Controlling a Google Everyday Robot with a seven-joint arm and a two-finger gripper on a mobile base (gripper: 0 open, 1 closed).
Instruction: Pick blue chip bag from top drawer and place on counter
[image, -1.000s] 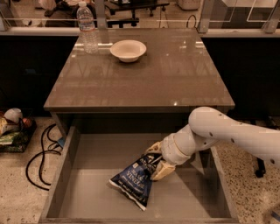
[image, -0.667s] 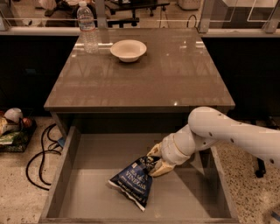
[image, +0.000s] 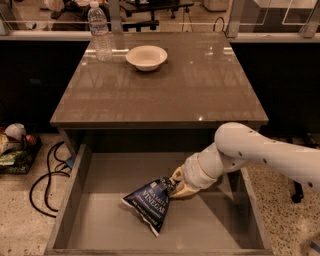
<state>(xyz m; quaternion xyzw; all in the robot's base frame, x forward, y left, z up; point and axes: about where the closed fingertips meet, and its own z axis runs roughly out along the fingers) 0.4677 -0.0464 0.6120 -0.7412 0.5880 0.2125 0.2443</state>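
The blue chip bag (image: 151, 201) is a dark navy foil bag with white lettering. It sits in the middle of the open top drawer (image: 80, 175), tilted, with its top corner raised. My gripper (image: 175, 186) reaches into the drawer from the right on a white arm and is shut on the bag's upper right corner. The bag's lower end is at or just above the drawer bottom. The counter (image: 200, 95) is the glossy grey-brown tabletop above and behind the drawer.
A cream bowl (image: 146, 57) stands near the counter's back middle and a clear water bottle (image: 100, 32) at its back left. Black cables (image: 42, 182) and a basket of items (image: 12, 147) lie on the floor left of the drawer.
The bag and gripper have shifted very slightly; the gripper has just closed on the bag's corner.
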